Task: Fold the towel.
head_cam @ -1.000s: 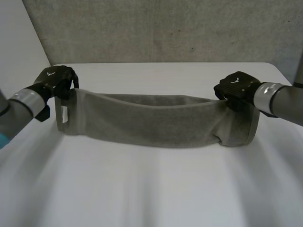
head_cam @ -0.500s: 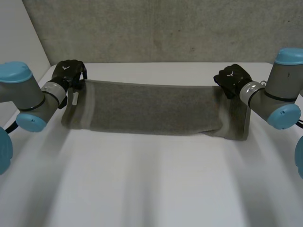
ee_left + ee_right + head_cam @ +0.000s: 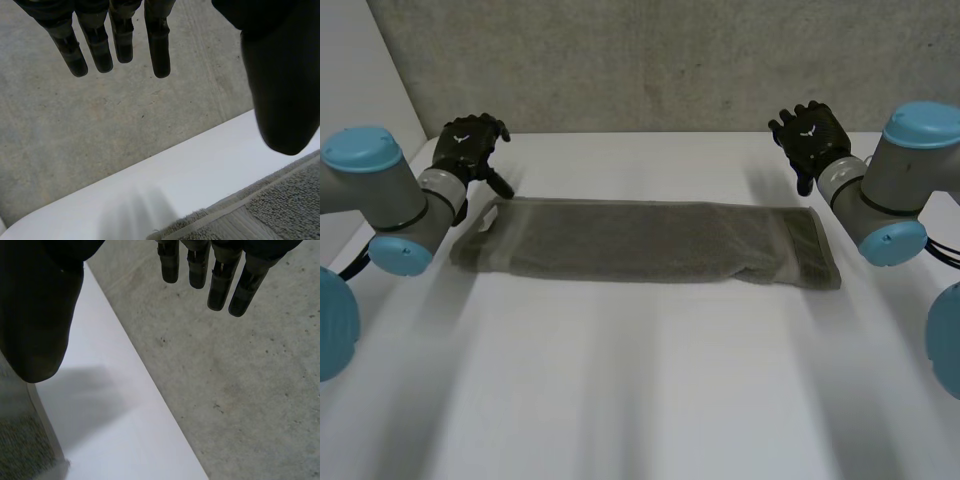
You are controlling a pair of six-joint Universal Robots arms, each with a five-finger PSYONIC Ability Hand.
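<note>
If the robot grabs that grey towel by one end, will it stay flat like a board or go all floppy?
Probably floppy: the towel lies limp and folded on the table, with soft rumpled edges. It likely won't slip when gripped either, since its surface looks fuzzy, not slick. Being thin cloth, it is probably light.

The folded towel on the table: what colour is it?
The folded terry towel is plain grey, without pattern; the head view shows it best.
</note>
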